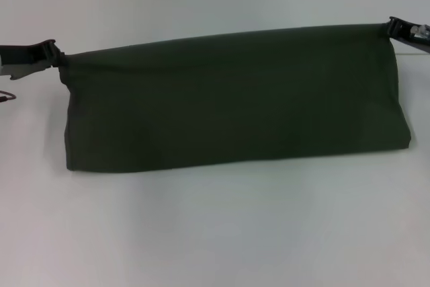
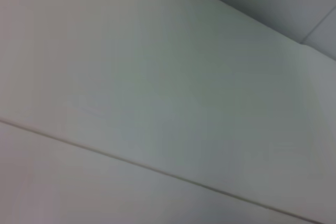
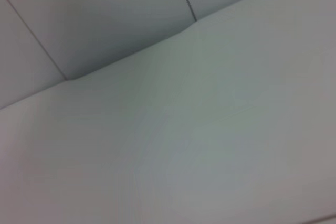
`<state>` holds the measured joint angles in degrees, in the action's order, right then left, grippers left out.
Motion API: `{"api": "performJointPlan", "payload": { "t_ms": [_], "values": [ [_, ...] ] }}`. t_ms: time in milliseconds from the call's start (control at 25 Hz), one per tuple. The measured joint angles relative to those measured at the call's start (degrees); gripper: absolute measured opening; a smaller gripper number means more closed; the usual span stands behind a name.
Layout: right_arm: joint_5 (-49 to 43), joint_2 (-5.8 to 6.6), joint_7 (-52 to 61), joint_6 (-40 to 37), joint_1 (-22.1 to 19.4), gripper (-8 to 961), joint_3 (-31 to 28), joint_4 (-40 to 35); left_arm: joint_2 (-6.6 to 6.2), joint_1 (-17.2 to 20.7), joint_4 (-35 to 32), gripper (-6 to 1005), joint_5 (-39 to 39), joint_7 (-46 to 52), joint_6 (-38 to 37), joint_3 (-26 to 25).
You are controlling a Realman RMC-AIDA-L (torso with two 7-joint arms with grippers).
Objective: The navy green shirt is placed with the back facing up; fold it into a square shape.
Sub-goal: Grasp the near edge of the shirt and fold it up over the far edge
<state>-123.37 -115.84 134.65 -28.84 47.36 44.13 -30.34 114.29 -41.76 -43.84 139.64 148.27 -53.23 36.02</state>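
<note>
The navy green shirt lies across the middle of the white tabletop as a long, dark band, its near edge resting flat on the surface while its far edge is lifted and stretched taut between the two arms. The left pincer is closed on the far corner of the cloth at the robot's left, and the right pincer is pinched shut on the opposite far corner, a little higher and farther back, so the top edge runs in a gentle slope from one to the other. Holding both corners at once, and pulling them apart, seems meant to keep the fabric smooth and free of sag, so that the raised half can be carried over the part on the tabletop in one even sheet; soft cloth gripped at a single point would bunch and fold crookedly. The near edge on the surface likely serves as an anchor, its friction keeping the lower layer in place. No pale lettering shows on the visible side. Judging by the narrow band, the shirt looks partway through its folding, with a lengthwise fold in hand and the shape not yet square. Both wrist views show only plain pale panels and seams, with neither cloth nor fingers in sight, which fits cameras pointed away from the shirt as the arms hold it up
</note>
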Motion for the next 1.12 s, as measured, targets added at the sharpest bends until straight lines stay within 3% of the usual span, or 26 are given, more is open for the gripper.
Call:
{"api": "performJointPlan", "payload": {
  "t_ms": [440, 840, 1000, 1120],
  "values": [
    [0.0, -0.14, 0.0, 7.8, 1.9, 148, 4.3, 3.6, 0.68, -0.6, 1.3, 12, 0.0, -0.3, 3.7, 2.0],
    [0.0, -0.19, 0.0, 9.9, 2.8, 169, 5.2, 4.1, 1.49, -1.6, 1.6, 37, -0.5, -2.8, 7.3, 4.2],
    [0.0, 0.28, 0.0, 13.0, 2.9, 178, 5.3, 4.2, 2.06, -2.5, 2.4, 63, -0.3, -3.1, 10.1, 4.4],
    [-0.1, 1.53, 0.0, 12.7, 3.0, 206, 5.4, 4.2, 2.67, -2.2, 2.0, 83, -0.5, -2.9, 10.4, 4.1]
  ]
}}
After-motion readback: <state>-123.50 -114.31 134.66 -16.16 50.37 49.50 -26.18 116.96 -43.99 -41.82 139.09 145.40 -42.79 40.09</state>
